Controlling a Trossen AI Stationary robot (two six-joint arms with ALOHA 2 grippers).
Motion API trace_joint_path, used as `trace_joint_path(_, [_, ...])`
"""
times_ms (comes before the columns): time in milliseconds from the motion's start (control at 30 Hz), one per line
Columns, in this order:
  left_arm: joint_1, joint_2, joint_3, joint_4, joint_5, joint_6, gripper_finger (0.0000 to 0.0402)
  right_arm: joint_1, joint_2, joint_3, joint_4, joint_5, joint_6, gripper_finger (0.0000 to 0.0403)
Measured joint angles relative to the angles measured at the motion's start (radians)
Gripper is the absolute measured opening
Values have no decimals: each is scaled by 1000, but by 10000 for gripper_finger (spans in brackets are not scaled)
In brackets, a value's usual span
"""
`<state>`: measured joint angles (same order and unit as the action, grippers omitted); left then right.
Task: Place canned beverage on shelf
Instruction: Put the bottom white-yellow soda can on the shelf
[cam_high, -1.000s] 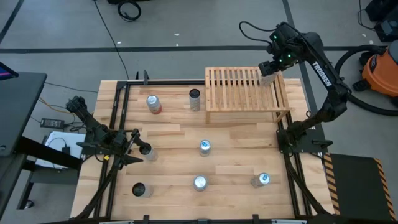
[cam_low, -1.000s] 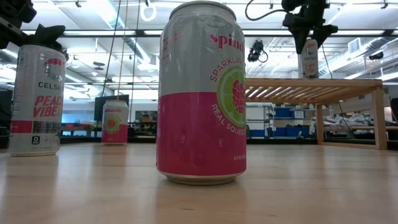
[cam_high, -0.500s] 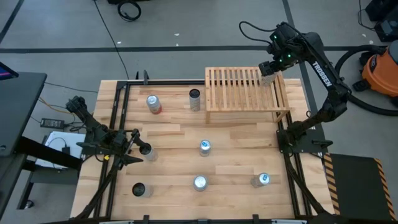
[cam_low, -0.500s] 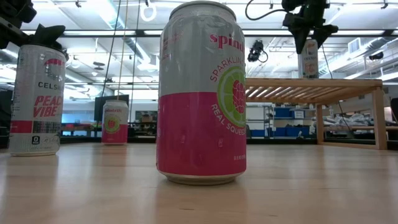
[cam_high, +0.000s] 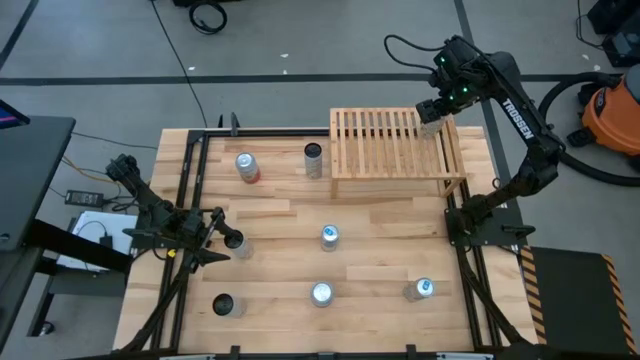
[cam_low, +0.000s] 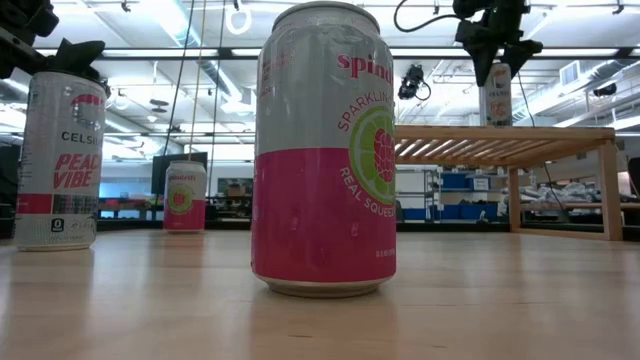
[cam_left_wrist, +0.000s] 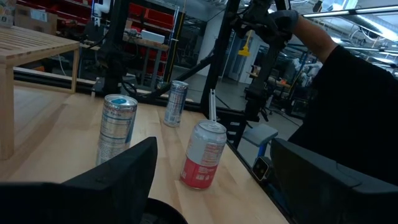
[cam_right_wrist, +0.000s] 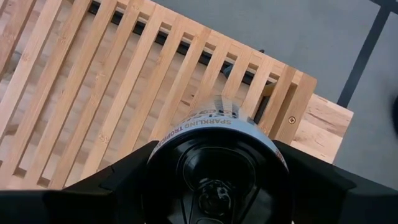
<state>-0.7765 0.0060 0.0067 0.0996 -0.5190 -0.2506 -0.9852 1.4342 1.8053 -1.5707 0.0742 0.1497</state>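
The canned beverage, a white-labelled can, stands upright on the slats at the far right corner of the light-wood shelf. My right gripper hangs over that corner, its two fingers on either side of the can's top. At the table's left edge my left gripper stays level and open beside a dark-topped can. Whether it touches that can does not show. My right gripper has the can's upper wall between its two fingers, and no gap shows at either side. The fingers come from above, slanting steeply down. The can is upright with its bottom on the shelf's slats.
Loose cans stand about the table: a pink and white one near the middle, two left of the shelf, others along the near edge. A person's arm shows beyond the table.
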Motion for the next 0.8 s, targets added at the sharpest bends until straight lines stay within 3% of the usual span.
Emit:
trace_joint_path(433, [0, 0, 0, 0, 0, 0, 316, 0, 0, -2, -2, 0, -3, 348])
trace_joint_path(800, [0, 0, 0, 0, 0, 0, 316, 0, 0, -2, -1, 1, 6, 350])
